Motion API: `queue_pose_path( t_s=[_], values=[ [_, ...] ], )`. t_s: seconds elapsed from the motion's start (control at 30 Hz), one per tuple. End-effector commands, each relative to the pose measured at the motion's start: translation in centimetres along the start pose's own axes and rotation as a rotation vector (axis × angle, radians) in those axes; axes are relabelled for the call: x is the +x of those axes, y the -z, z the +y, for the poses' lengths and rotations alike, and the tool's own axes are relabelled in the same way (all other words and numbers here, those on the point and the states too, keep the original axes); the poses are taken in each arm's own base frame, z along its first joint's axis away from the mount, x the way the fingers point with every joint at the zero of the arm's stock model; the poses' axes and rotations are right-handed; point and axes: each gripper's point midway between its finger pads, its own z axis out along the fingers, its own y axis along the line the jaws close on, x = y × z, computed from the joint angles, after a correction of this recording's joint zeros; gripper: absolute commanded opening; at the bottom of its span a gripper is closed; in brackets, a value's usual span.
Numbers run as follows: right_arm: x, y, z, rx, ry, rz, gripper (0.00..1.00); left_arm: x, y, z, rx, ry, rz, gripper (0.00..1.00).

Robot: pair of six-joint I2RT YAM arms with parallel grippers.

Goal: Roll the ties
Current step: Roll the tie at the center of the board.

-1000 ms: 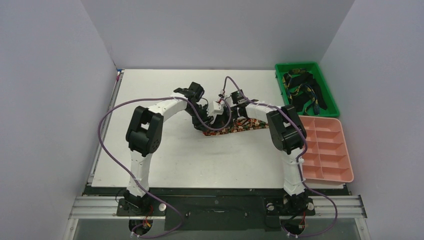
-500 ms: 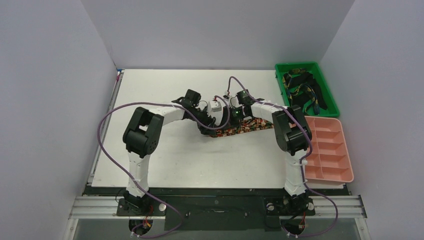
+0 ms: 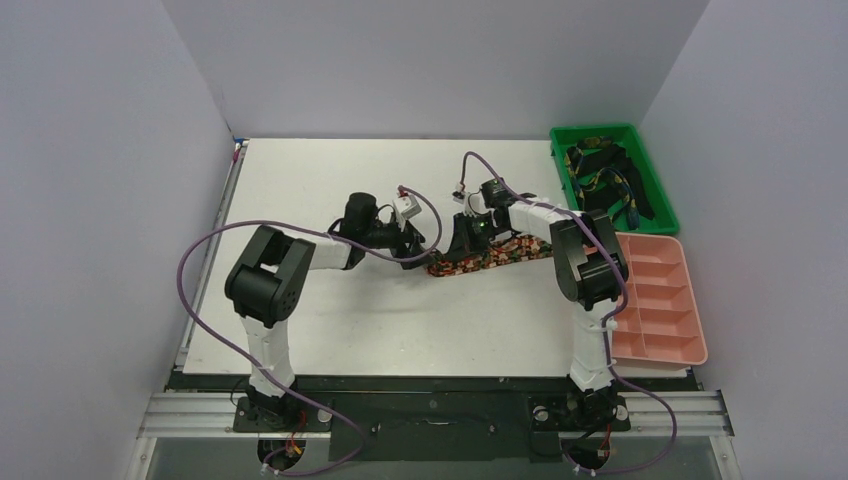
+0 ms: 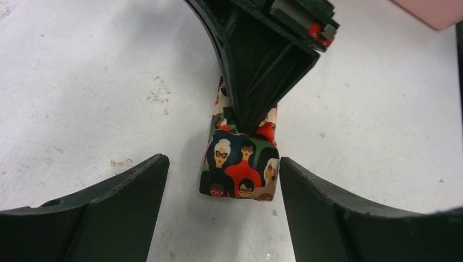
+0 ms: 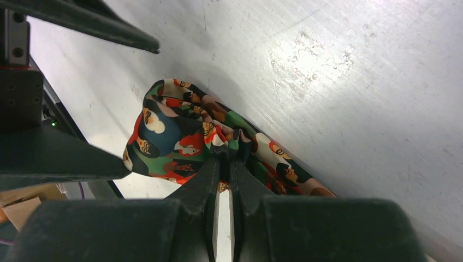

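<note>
Top view: the printed tie lies mid-table, with both arms meeting at its left end. Spare ties sit heaped in the green bin at the far right, and the pink tray is just in front of it.
Roll so far: the left end of the tie is turned over into a short, fat bundle, face print outward. The rest trails flat to the right, so I'd call this an early stage.
Right gripper: fingers pressed together and pinching a fold of cloth right behind the bundle, with the fabric puckering at the tips.
Left gripper: fingers spread wide, one on each side of the bundle with bare table showing on one side only. One fingertip touches the bundle's edge.
How it handles: light, limp and probably smooth-faced. A roll like this looks ready to spring loose once the pinch goes.
Where to grab: across the bundle's two open sides, squeezing all the layers together. Catching only the outer flap would peel it off.
Risk: a push from the left could slide the whole tie along the table rather than turn it, so the right pinch matters.
</note>
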Motion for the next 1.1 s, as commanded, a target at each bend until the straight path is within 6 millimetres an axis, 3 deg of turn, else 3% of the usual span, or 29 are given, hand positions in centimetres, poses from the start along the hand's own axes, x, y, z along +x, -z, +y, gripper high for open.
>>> queue_pose_path(
  t_s=[0.0,0.03,0.3,0.63,0.73,0.97,1.07],
  values=[
    [5.2,0.1,-5.2,0.212,0.003,0.156,0.00,-4.5,1.3,-2.5,0.013,-0.065,-0.158,0.73],
    [5.4,0.1,-5.0,0.207,0.007,0.160,0.00,-4.7,1.6,-2.9,0.003,-0.075,-0.166,0.74],
    [7.0,-0.5,-3.7,0.177,0.001,0.148,0.00,0.2,2.1,-3.6,-0.048,-0.127,-0.110,0.77],
    [6.3,-3.1,-1.4,0.123,0.024,0.079,0.00,2.2,1.0,-5.0,-0.007,-0.150,-0.104,0.77],
    [6.0,-3.7,-0.7,0.103,0.034,0.060,0.00,2.6,1.0,-5.1,-0.011,-0.133,-0.103,0.74],
    [6.7,-3.6,-1.2,0.120,0.032,0.059,0.00,4.4,1.4,-5.4,-0.010,-0.124,-0.073,0.51],
    [7.2,-3.5,-1.4,0.127,0.031,0.062,0.00,4.2,1.8,-5.7,-0.017,-0.108,-0.077,0.55]
  ],
)
